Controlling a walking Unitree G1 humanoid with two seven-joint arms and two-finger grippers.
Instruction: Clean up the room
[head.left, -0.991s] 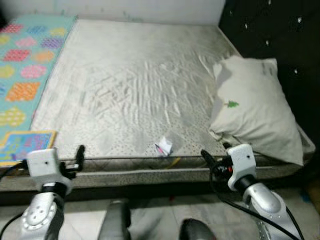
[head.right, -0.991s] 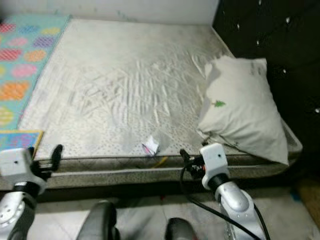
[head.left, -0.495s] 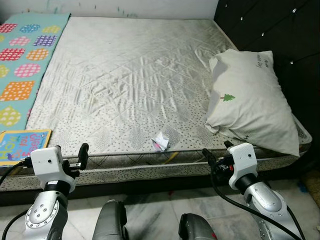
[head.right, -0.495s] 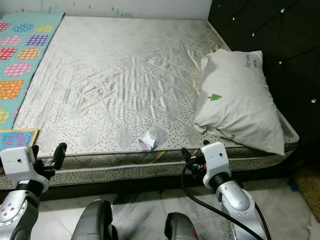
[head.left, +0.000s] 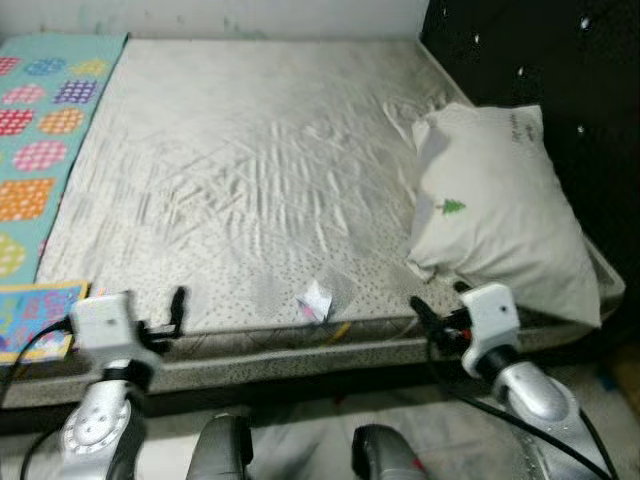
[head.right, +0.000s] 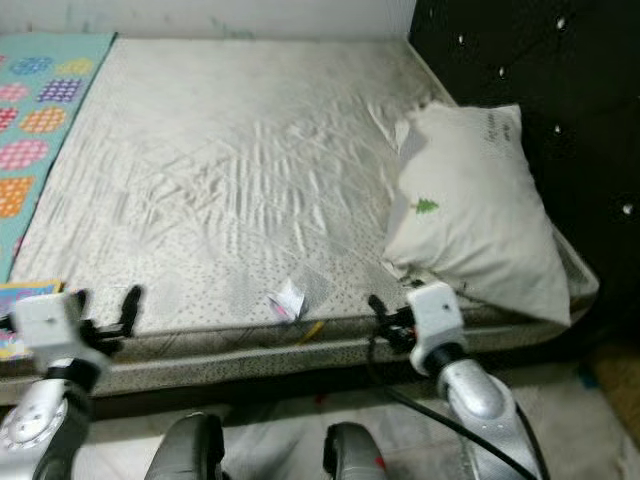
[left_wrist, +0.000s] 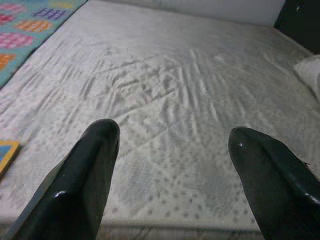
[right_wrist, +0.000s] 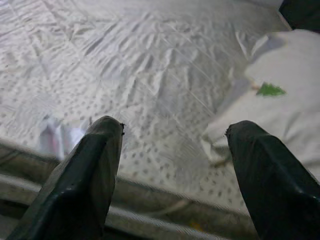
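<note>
Bare mattress (head.left: 260, 170) filled most of what you faced, with a white pillow (head.left: 500, 215) propped against the dark headboard (head.left: 540, 60) on your right and a colourful play mat (head.left: 45, 130) along your left. You held both claws low at the near bed edge with fingers spread apart and empty, likely ready for a pickup. A crumpled paper scrap (head.left: 315, 298) lay near that edge, between the two claws, closer to the right claw (head.left: 420, 310) than the left claw (head.left: 177, 305), touching neither.
</note>
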